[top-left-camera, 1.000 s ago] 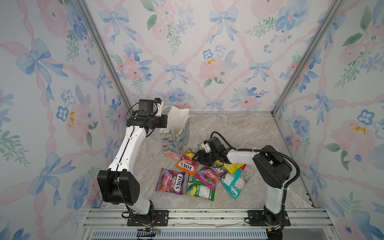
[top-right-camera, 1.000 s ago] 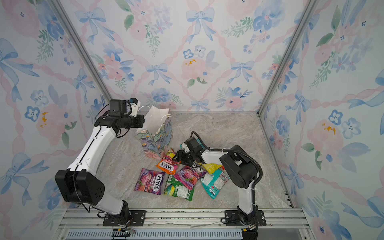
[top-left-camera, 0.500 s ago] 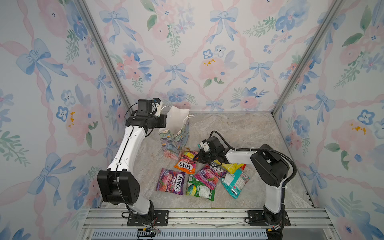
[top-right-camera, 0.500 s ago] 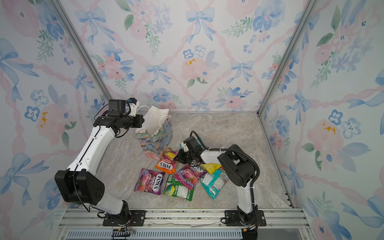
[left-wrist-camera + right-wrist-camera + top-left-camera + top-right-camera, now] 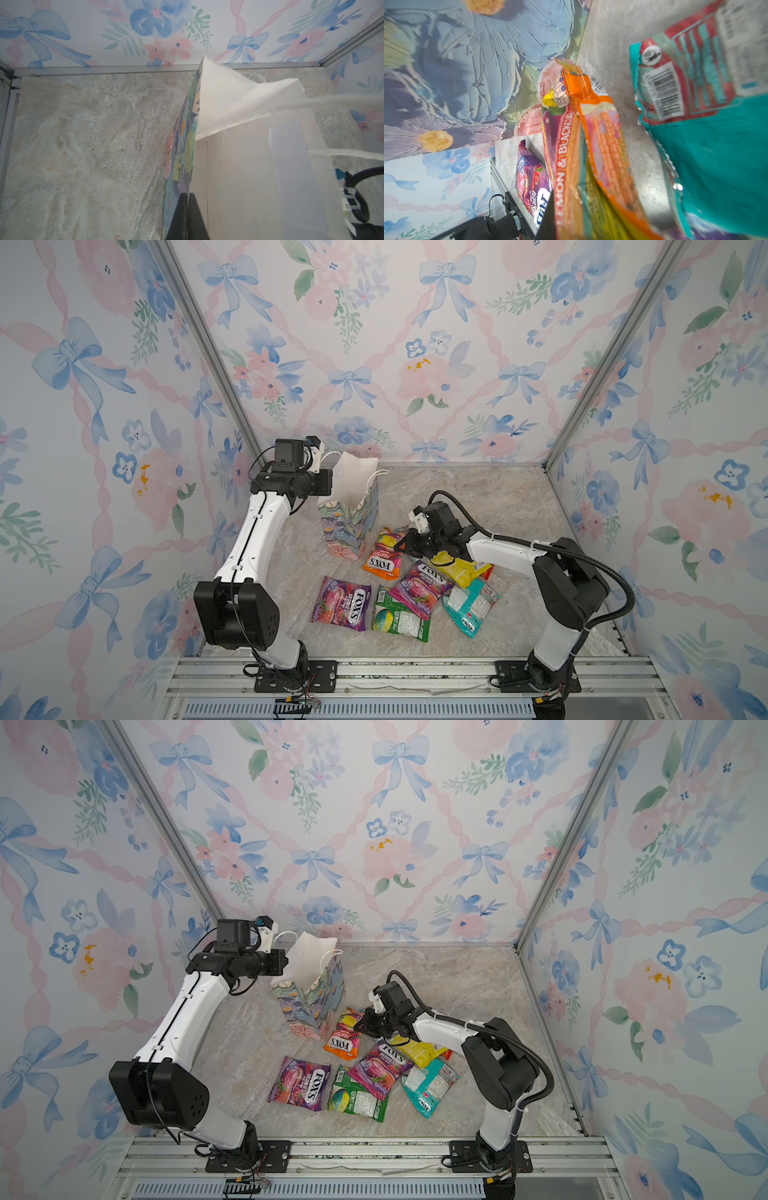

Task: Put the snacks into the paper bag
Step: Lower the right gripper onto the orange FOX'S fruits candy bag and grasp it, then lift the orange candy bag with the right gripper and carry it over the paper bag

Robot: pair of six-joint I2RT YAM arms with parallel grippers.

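Note:
The paper bag (image 5: 351, 514) (image 5: 309, 996) stands upright and open at the back left, flowered outside and white inside. My left gripper (image 5: 328, 485) (image 5: 188, 199) is shut on the bag's side wall near the rim. An orange FOX'S packet (image 5: 382, 556) (image 5: 583, 135) is being lifted just right of the bag. My right gripper (image 5: 405, 545) (image 5: 566, 216) is shut on that packet's end. The other snacks lie in front: a purple FOX'S packet (image 5: 343, 603), a second purple one (image 5: 419, 583), a green pack (image 5: 401, 616), a teal pack (image 5: 469, 605) and a yellow pack (image 5: 457, 568).
Flowered walls close the cell on three sides, with metal posts (image 5: 208, 356) in the corners. The marble floor (image 5: 478, 497) lies bare behind the right arm. A metal rail (image 5: 395, 672) runs along the front and carries both arm bases.
My right gripper's jaws have closed on the end of the orange FOX'S packet, which is being lifted. The left arm and the bag have not moved.

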